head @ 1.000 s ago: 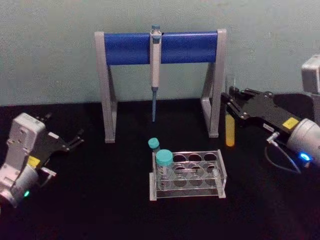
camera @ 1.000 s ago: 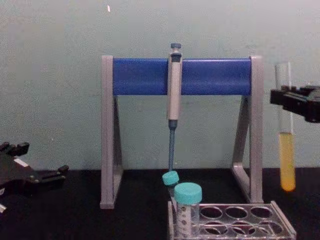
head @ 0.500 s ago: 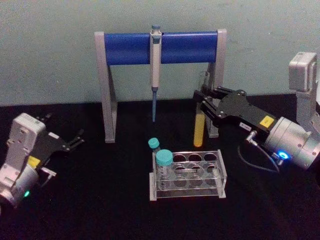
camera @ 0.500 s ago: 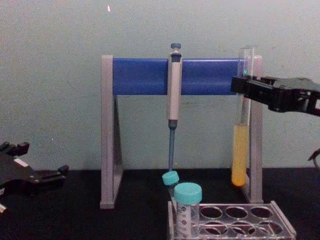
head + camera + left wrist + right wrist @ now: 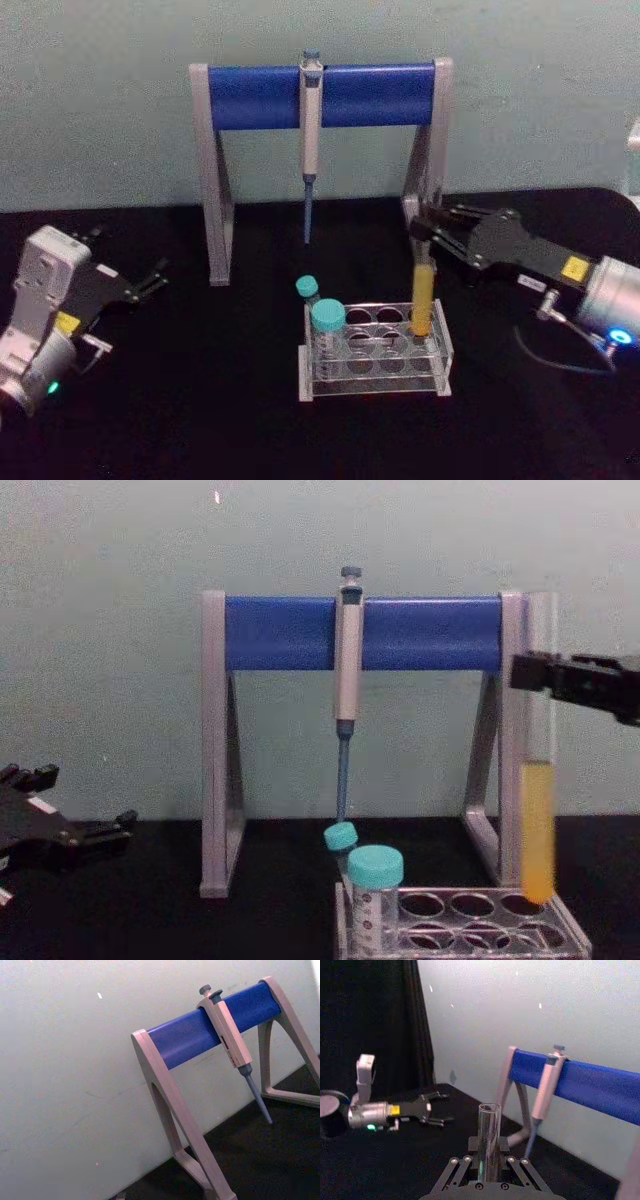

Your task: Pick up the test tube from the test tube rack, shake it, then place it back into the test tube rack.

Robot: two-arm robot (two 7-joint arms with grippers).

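Observation:
My right gripper (image 5: 424, 236) is shut on the upper part of the test tube (image 5: 423, 300), a tall clear glass tube with yellow liquid in its lower part. The tube hangs upright over the back right hole of the test tube rack (image 5: 375, 378). In the chest view the test tube (image 5: 537, 820) has its round bottom at the level of the top of the rack (image 5: 455, 926), below the right gripper (image 5: 536, 670). The right wrist view shows the open mouth of the test tube (image 5: 488, 1135) between the fingers. My left gripper (image 5: 150, 280) is parked open at the far left.
Two teal-capped tubes (image 5: 328, 318) (image 5: 307, 288) stand at the rack's left end. Behind the rack is a grey stand with a blue crossbar (image 5: 255, 97), and a pipette (image 5: 311, 130) hangs from it. The stand's right leg (image 5: 428, 170) is close behind the right gripper.
The right gripper has carried the test tube from the right, past the stand's right leg, then forward to above the rack's back right hole. The left arm has not moved.

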